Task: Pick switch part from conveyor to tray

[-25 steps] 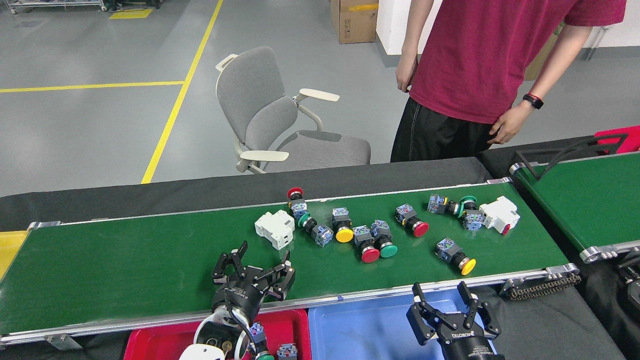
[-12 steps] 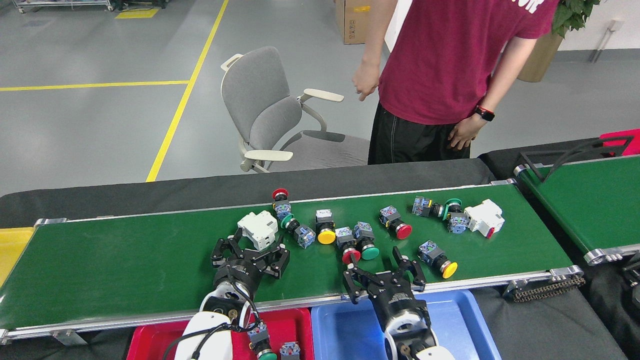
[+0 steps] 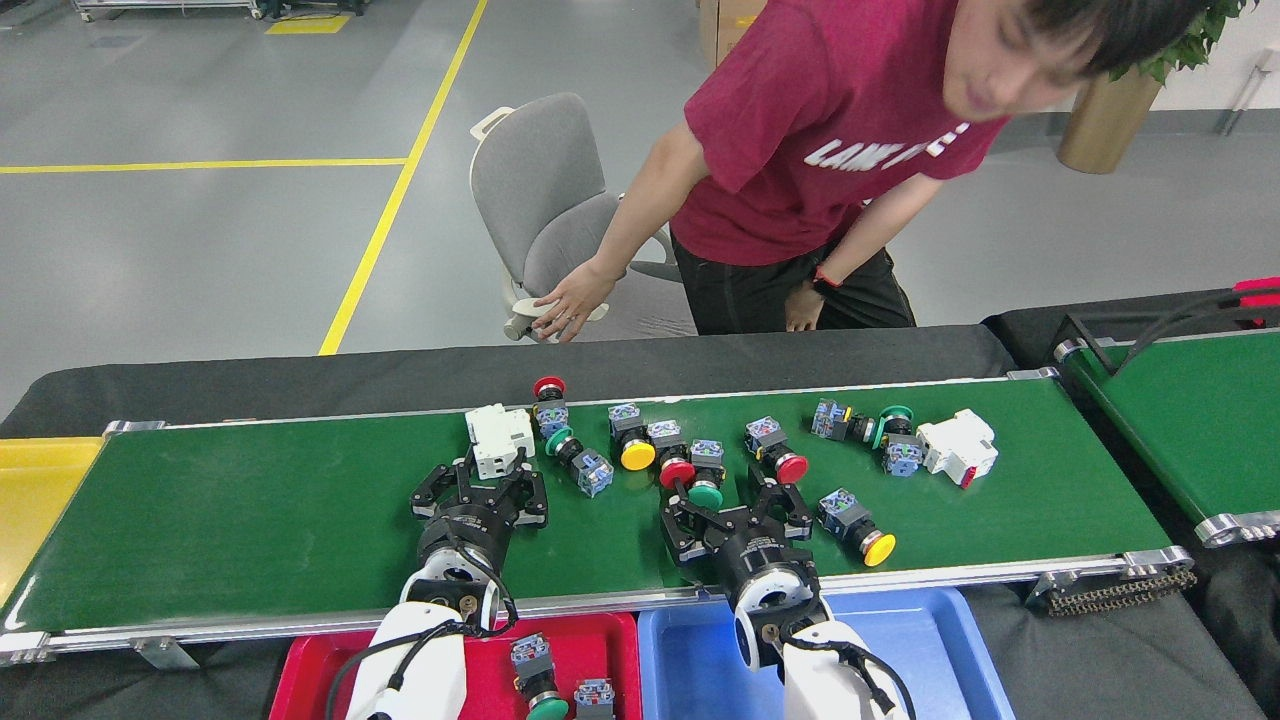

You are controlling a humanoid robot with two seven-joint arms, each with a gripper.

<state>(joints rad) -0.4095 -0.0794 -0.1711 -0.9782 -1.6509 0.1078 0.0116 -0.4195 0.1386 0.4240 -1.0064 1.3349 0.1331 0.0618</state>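
White switch part (image 3: pixel 499 439) between left claw's closing fingers, right claw (image 3: pixel 736 512) spread near buttons (image 3: pixel 690 468)

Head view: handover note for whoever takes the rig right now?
Left tool: closing, over the conveyor, around the white breaker block.
Right tool: open, empty, below the red- and green-capped switches.
Done: two switch parts lie in the red tray; blue tray shows nothing in its visible part.
Left: about nine switches and two white blocks on the belt.
Note: a person leans in behind the belt.
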